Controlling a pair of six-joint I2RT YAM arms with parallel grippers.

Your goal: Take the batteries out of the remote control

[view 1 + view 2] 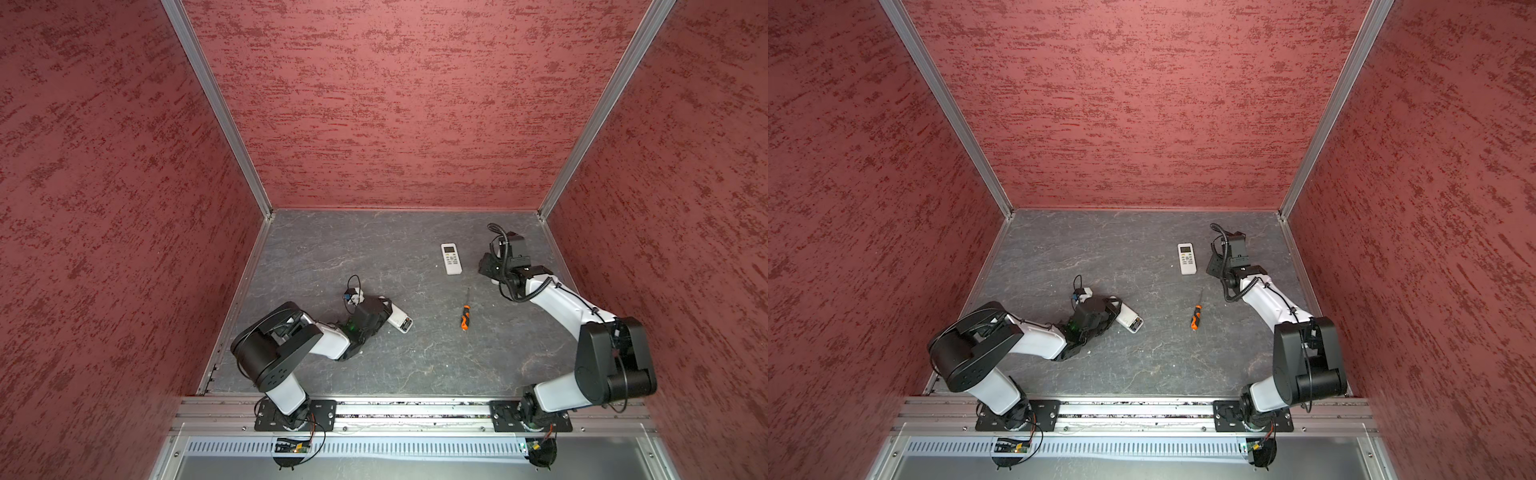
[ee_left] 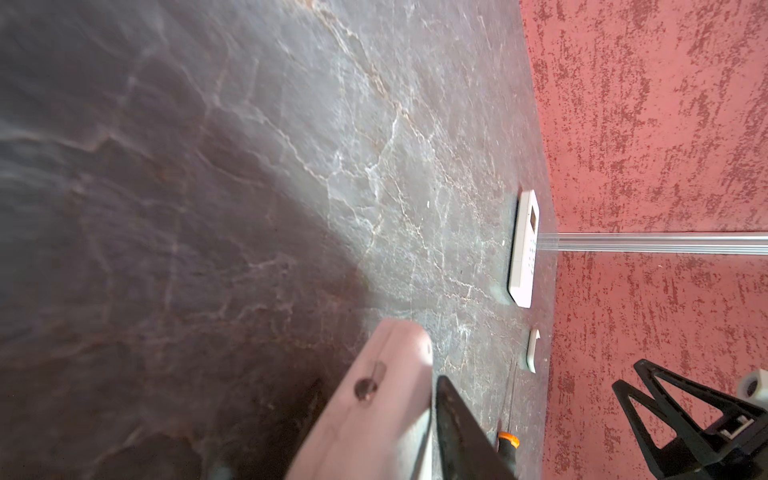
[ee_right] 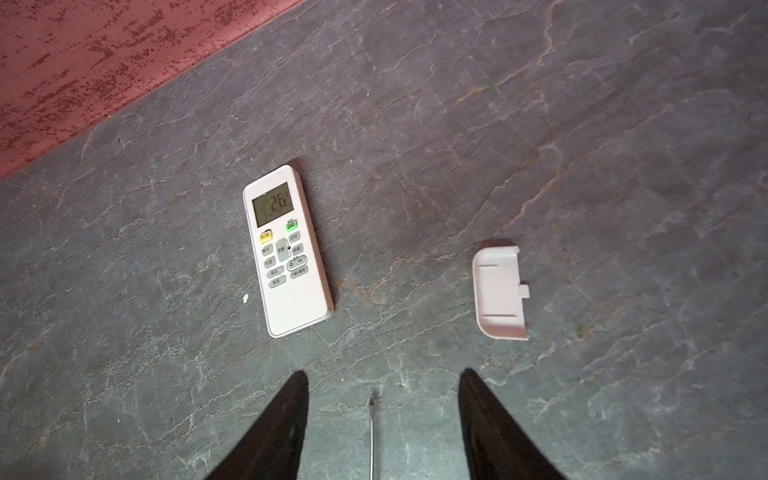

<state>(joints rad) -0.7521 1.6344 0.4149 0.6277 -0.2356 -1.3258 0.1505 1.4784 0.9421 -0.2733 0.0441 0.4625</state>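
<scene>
In both top views my left gripper (image 1: 382,307) sits low over a white plastic remote control (image 1: 400,321) lying diagonally on the grey stone-patterned tabletop (image 1: 374,257). The remote's uncovered end shows an open compartment, but I cannot make out the batteries there. A second white remote with a display (image 1: 1187,258) lies face up near my right gripper (image 1: 1214,266). An orange-and-black-handled screwdriver (image 1: 1196,318) lies between the remotes.

Left wrist view: the fingers (image 2: 457,424) stand apart with the remote between them, one just beside the remote's side.

Right wrist view: the jaws are spread and hold nothing, above the screwdriver's tip. A small white rounded cover (image 3: 498,291) lies nearby.
</scene>
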